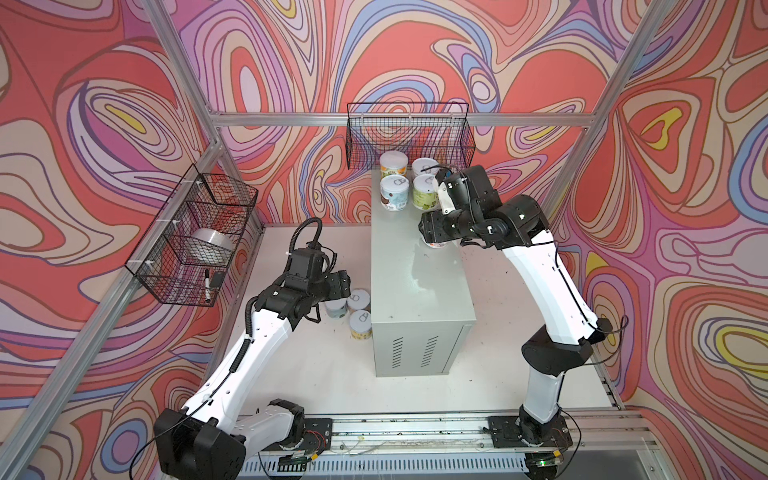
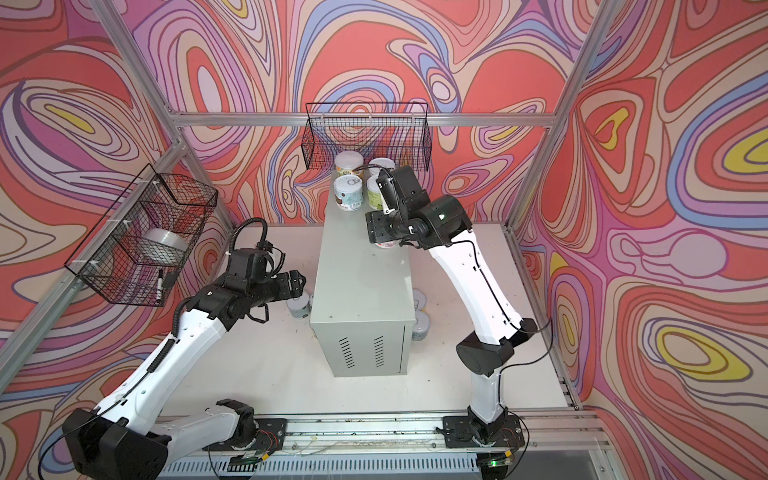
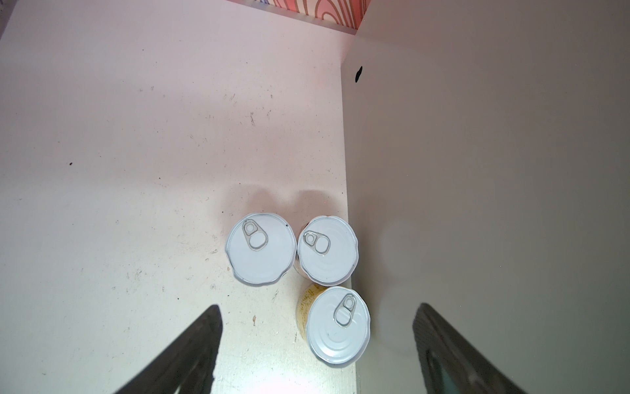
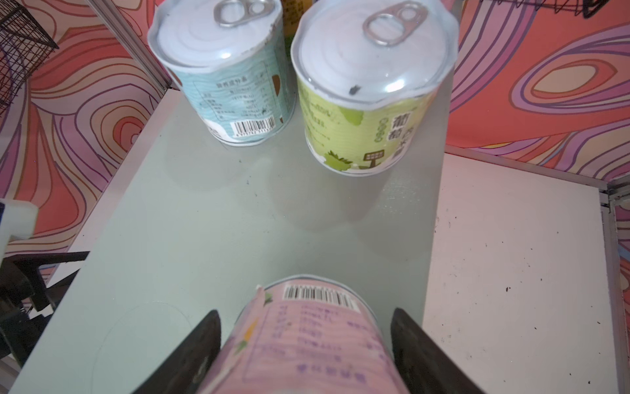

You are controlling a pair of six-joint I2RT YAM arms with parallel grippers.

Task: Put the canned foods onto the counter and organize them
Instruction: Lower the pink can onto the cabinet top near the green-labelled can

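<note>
Setting the pink can (image 4: 306, 344) down looks like the step in hand. The can sits between the fingers of the right gripper (image 4: 305, 314), which grasps it by its sides. It is held over the right part of the counter (image 4: 204, 221), nearer the arms than the cans standing at the back.

Its long axis runs away from the wrist toward the counter top. The barcode end and base lead, and the lid end is hidden back in the grip. I cannot tell whether the base touches the top or whether the can is plumb.

To do this well, the base should land flat, in line with the green can (image 4: 368, 102), with a small gap and clear of the counter's edge. The grip should loosen only once the can rests.

Beside the green can stands a blue can (image 4: 231, 85); both are upright, lids up.

The left gripper (image 3: 318, 306) hangs spread and empty above three upright cans (image 3: 260, 249) on the white table (image 3: 119, 153), just beside the counter's left wall.
</note>
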